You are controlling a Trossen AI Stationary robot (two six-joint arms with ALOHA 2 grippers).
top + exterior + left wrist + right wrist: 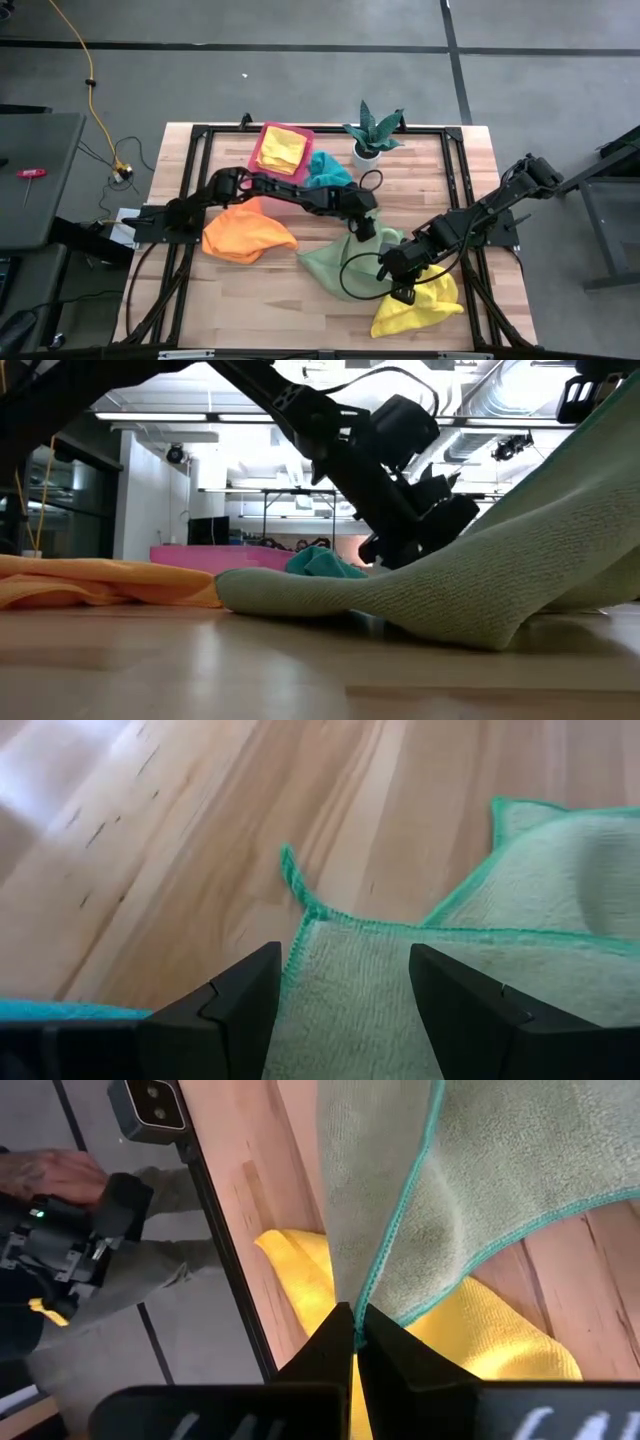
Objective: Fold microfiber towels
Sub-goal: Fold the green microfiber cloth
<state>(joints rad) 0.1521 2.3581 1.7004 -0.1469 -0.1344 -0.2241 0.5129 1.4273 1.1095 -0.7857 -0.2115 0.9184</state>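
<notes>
Fingers (330, 1342) — pinched on green towel (500, 1170) hem

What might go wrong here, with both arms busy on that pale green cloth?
The right tool pinches only the thin teal-stitched edge of the light green towel, so the cloth could slip free when lifted. The left tool stands open over another corner, not yet gripping; closing badly could miss or bunch it. The green towel also lies over the yellow towel, which might get dragged along.
</notes>
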